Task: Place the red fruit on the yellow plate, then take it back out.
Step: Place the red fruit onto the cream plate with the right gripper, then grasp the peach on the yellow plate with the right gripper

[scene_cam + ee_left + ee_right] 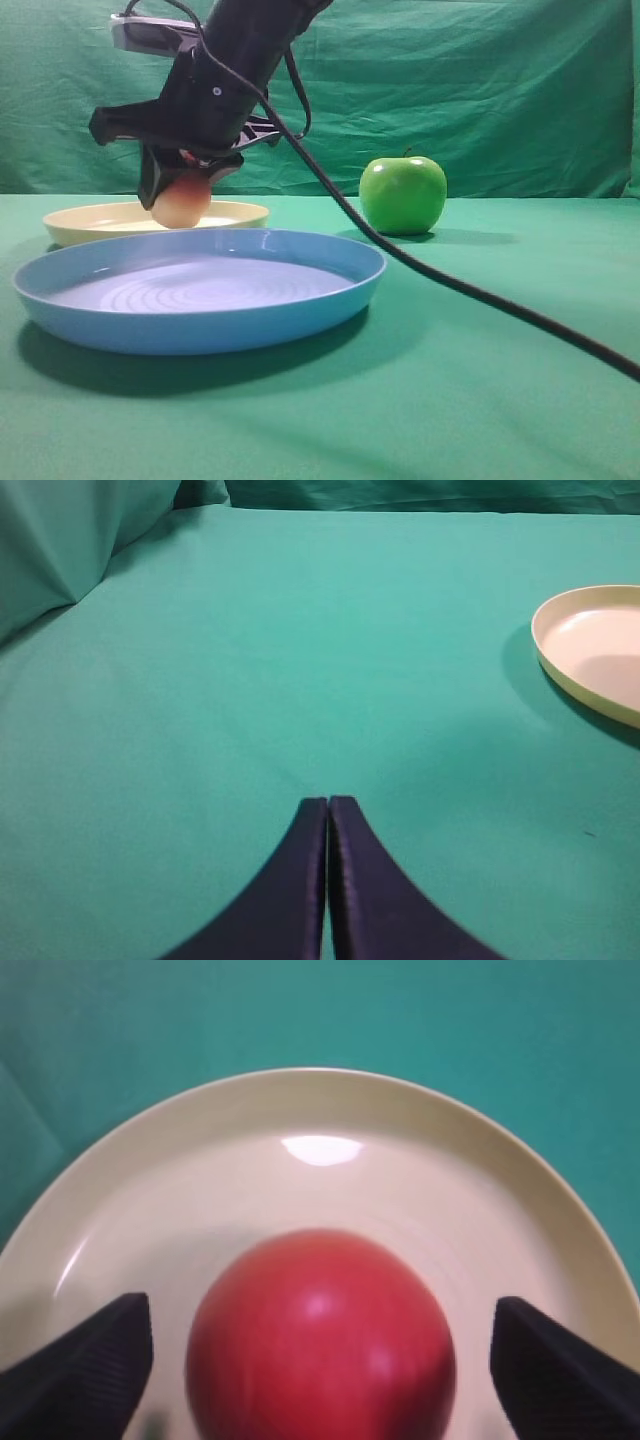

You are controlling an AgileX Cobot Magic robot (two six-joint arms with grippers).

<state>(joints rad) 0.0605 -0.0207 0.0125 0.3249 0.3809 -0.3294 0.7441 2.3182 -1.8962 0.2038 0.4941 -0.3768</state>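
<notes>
While the green cloth covering the table (480,400) lies flat and matte, it gives little grip to anything round that escapes onto it. Next in size, the light-blue plate (200,300) is smooth plastic with ringed ridges in its centre and stands just in front of the yellow plate (480,1170), a shallow, glossy, cream-yellow disc with a low rim. The right hand (320,1360) hangs over that yellow plate, its ribbed dark fingers (85,1360) spread wide with clear gaps to either side of the red fruit (320,1335), so it grips nothing. The fruit, smooth and rounded, red on top and pale beneath, sits between those fingers over the plate's middle; whether it rests fully on the plate cannot be told.

Risk: a round fruit on a slick, low-rimmed plate may roll once freed, and an off-centre re-grasp could nudge it over the rim. The trailing black cable (480,290) could also snag.

The green apple (403,193), shiny with a stem, stands well apart. The left hand (328,815) hovers over bare cloth, fingers pressed together, holding nothing.
</notes>
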